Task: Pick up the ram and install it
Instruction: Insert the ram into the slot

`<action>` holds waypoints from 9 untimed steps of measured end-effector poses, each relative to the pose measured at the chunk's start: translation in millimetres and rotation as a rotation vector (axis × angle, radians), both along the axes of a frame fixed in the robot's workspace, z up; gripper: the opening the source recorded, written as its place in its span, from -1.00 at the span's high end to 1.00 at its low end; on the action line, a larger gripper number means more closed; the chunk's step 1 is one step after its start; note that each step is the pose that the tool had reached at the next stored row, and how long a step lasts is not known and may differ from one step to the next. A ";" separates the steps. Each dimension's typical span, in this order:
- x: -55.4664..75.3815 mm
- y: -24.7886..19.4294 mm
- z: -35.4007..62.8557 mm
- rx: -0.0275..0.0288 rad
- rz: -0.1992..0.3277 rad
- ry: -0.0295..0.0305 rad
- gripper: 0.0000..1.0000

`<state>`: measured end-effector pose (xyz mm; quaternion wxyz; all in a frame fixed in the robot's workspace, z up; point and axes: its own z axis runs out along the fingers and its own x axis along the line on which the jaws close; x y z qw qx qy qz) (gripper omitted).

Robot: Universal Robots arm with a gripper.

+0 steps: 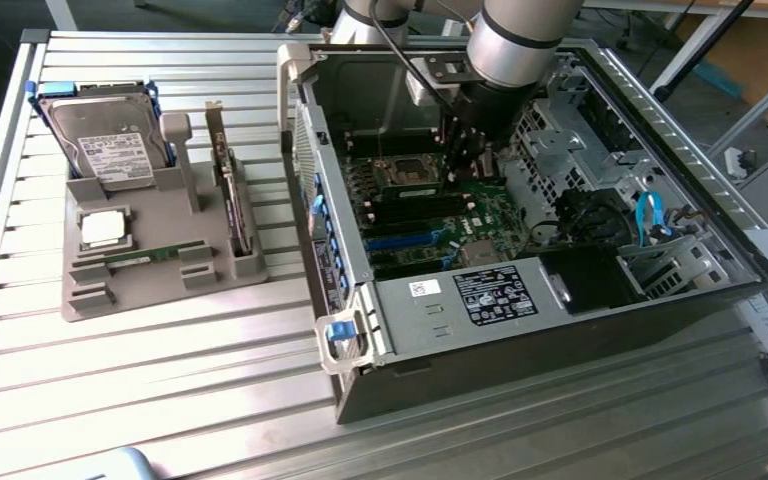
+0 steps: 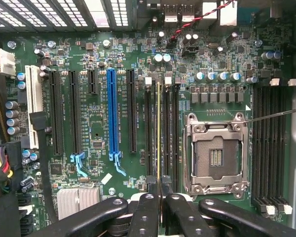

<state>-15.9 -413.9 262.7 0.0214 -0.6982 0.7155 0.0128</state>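
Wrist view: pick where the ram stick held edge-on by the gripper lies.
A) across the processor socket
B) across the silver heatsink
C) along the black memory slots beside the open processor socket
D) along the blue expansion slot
C: the ram, pinched by the gripper, runs along the memory slots beside the processor socket, well apart from the blue slot.

Lighting: bright, from overhead. Glare: pale sheen across the table (image 1: 157,380) slats. Shadow: dark pockets inside the computer case (image 1: 411,310). Motherboard (image 2: 98,123): evenly lit, colours clear.
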 end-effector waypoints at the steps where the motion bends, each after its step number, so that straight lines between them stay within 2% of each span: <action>1: 0.0 0.0 0.0 0.0001 0.000 0.0000 0.76; 4: 0.0 -0.2 -0.2 0.0005 0.000 -0.0002 0.76; 9: 0.0 -4.6 -0.1 0.0002 0.000 -0.0001 0.76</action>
